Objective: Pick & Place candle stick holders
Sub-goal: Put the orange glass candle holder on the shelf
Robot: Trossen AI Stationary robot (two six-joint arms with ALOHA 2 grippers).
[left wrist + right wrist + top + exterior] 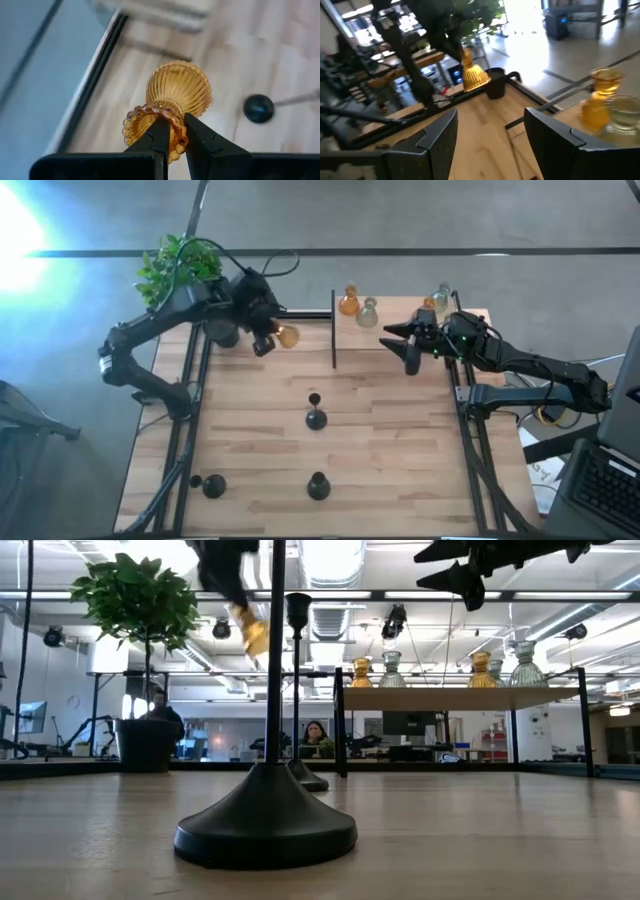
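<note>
Your left gripper point(172, 135) is clamped on 1 amber candle stick holder point(175, 100) above the table's point(380, 450) far-left corner. Your right gripper point(398, 340), fingers apart, hovers near its far-right edge.

Low view across the wooden worktop point(480, 840). Foreground: a black candle stick holder point(266, 825), round base and thin upright stem. A second black holder point(300, 690) stands behind it. Upper left: an amber holder point(250, 632) hangs in the air beneath a blurred dark arm. On a raised shelf point(460, 697) stand five glass holders, two amber and three clear. Far left: a potted plant point(140, 610). Two people sit in the room behind.
</note>
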